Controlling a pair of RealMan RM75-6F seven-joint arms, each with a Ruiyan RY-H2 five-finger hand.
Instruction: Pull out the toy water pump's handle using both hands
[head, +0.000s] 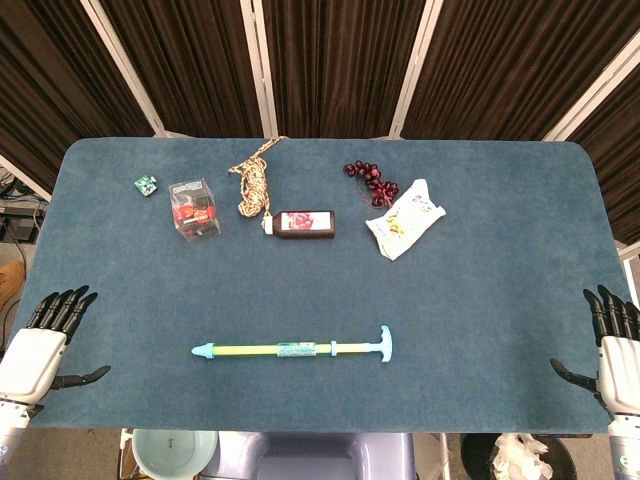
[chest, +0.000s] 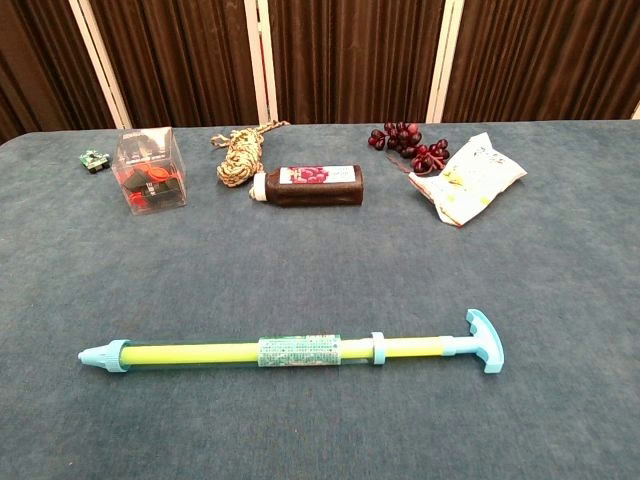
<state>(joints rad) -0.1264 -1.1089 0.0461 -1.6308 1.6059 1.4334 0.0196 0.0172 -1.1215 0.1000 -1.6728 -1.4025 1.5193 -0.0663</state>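
Note:
The toy water pump (head: 290, 349) lies flat near the table's front edge, a yellow tube with a light blue nozzle at its left end. Its light blue T-shaped handle (head: 384, 344) is at the right end. The chest view shows the same pump (chest: 290, 351) and handle (chest: 484, 340) close up. My left hand (head: 45, 340) hovers at the table's front left corner, fingers spread, holding nothing. My right hand (head: 615, 345) is at the front right corner, also spread and empty. Both hands are far from the pump and show only in the head view.
Along the back of the blue table (head: 480, 290) lie a small green item (head: 146, 184), a clear box with red contents (head: 194, 208), a coiled rope (head: 255, 178), a dark bottle on its side (head: 302, 223), dark grapes (head: 372, 181) and a white snack bag (head: 404, 218).

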